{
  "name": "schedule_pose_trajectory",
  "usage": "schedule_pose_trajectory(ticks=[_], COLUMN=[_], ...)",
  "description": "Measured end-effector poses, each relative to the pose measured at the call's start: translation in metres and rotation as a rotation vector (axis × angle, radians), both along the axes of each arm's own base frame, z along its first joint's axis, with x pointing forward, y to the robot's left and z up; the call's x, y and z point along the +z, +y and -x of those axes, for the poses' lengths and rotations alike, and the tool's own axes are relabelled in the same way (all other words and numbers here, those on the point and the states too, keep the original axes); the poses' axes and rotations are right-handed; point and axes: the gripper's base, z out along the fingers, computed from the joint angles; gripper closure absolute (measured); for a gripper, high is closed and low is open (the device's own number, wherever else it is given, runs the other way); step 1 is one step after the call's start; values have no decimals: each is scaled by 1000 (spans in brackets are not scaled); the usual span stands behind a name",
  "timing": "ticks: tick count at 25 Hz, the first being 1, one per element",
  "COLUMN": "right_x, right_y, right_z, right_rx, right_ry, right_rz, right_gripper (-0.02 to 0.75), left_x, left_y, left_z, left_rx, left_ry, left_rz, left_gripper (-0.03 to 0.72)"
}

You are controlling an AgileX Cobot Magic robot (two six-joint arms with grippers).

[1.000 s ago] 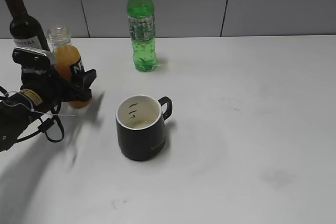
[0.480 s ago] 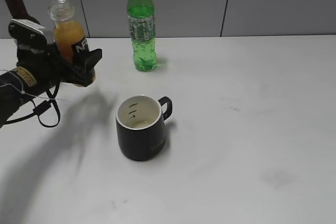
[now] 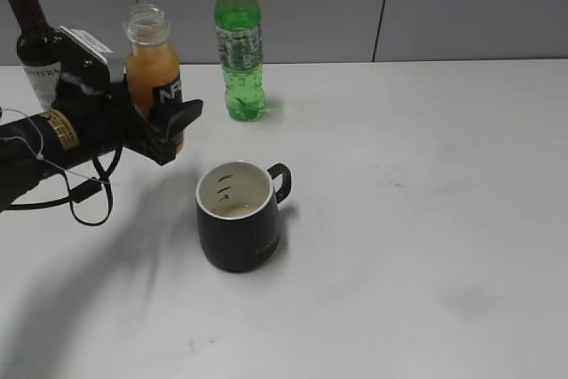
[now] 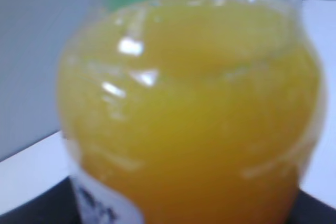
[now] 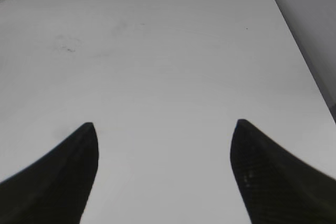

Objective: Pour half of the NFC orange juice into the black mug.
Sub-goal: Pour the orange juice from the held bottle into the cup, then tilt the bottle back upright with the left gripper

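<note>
Carrying NFC orange juice uncapped, upright; left gripper clamped on it, since lifted and shifted rightward toward black mug. Pour not begun. Right gripper spread wide, empty.

Slanted exterior; wrist views close

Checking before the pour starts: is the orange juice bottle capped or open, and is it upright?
Open and upright: the NFC orange juice shows a bare threaded neck, held by the left gripper.
</note>
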Motion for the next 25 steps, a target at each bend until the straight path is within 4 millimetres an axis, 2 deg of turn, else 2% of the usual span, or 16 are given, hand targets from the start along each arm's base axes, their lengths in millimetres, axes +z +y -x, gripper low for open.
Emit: schedule_pose_trajectory(ticks=[9,25], right_x=[0,0], right_y=[0,0], right_z=[0,0], right_rx=[0,0], right_ry=[1,1], right_rz=[0,0], right_gripper=[143,143], left_x=[-3,0], left_y=[-3,-6], left_z=[2,4], left_rx=[-61,-168], left_ry=[-54,-342], left_rz=[-122,-437], left_gripper=[219,219])
